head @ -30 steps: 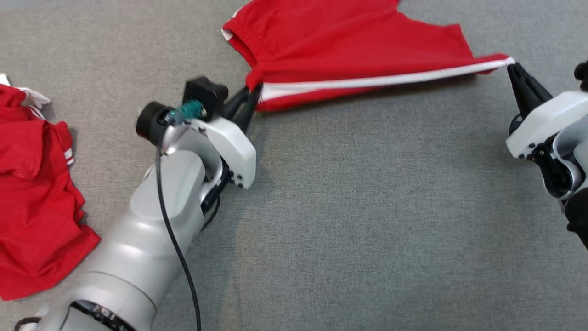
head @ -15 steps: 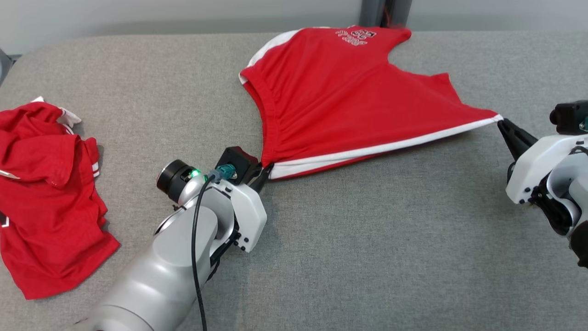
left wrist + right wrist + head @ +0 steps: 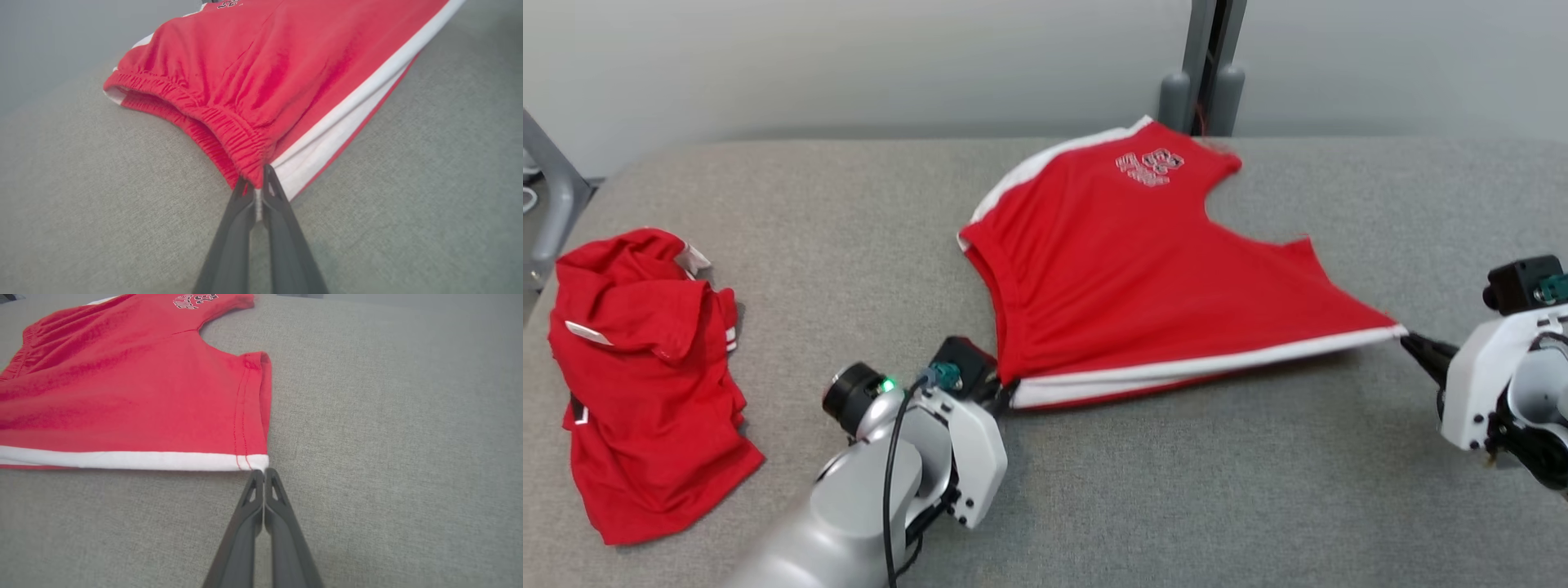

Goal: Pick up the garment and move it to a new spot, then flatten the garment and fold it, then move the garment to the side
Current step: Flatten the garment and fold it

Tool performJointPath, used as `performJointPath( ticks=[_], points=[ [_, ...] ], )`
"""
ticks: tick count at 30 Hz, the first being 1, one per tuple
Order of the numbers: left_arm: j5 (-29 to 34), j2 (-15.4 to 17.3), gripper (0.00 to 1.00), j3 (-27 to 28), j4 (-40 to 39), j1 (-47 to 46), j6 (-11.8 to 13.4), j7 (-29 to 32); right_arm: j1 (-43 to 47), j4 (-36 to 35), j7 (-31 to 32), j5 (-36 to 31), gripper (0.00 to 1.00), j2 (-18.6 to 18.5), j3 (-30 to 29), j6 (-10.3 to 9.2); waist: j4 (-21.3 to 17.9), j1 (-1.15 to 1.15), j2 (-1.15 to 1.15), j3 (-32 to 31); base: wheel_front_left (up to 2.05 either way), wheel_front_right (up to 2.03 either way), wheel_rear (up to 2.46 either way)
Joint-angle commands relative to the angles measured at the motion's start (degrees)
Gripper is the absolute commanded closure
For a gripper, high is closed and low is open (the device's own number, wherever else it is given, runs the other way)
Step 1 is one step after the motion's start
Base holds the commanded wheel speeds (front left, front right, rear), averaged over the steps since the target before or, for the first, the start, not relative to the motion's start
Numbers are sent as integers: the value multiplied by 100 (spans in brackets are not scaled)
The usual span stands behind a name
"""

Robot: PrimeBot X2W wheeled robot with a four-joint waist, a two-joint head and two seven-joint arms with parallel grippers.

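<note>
clamping the garment (image 3: 1143,269): left hand (image 3: 1006,390) at waistband (image 3: 229,134), right hand (image 3: 1411,343) at hem (image 3: 253,412) (stretched taut).

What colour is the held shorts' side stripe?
White stripe on red shorts; clearest in right wrist view.

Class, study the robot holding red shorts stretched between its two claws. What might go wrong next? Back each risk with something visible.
1. The right claw pinches only the very hem corner of the shorts; more pull may slip it free.
2. The left claw grips a bunched waistband, so creases may be folded in.
3. The crumpled red garment lies to the left; setting the shorts aside there may tangle both.
</note>
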Motion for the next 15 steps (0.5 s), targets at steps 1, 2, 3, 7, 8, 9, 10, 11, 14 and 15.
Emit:
performJointPath(
  ticks=[1,2,3,7,8,9,10,11,14,15],
  points=[
    [-99,83,100,-64,-46,130,-3,31,131,-111,116,124,100,-136,47,-1,38,0,0,-175,0,0,0],
    [-185,119,100,-126,-108,194,-4,62,176,-215,217,224,100,-221,95,-1,45,0,0,-237,0,0,0],
    [-285,158,100,-182,-188,264,-4,92,226,-321,317,306,100,-309,137,-1,50,0,0,-301,0,0,0],
    [-678,373,100,-379,-542,540,-4,207,416,-683,693,626,100,-659,253,-2,70,0,0,-528,0,0,0],
    [-761,441,100,-436,-631,619,-3,236,465,-766,781,703,100,-745,272,-2,74,0,0,-582,0,0,0],
    [-861,504,100,-484,-722,705,-3,250,523,-835,887,794,100,-824,287,-2,77,0,0,-632,0,0,0],
    [-964,565,100,-531,-821,790,-3,286,573,-913,980,847,100,-902,305,-2,80,0,0,-685,0,0,0],
    [-1048,627,100,-574,-922,871,-3,303,617,-995,1048,920,100,-992,314,-2,87,0,0,-730,0,0,0],
    [-1192,813,100,-672,-1161,1052,-2,266,764,-1280,1224,1054,100,-1264,344,-4,115,0,0,-831,0,0,0],
    [-1237,845,100,-709,-1241,1153,-2,259,805,-1370,1256,1087,100,-1351,348,-5,119,0,0,-860,0,0,0]
  ],
)
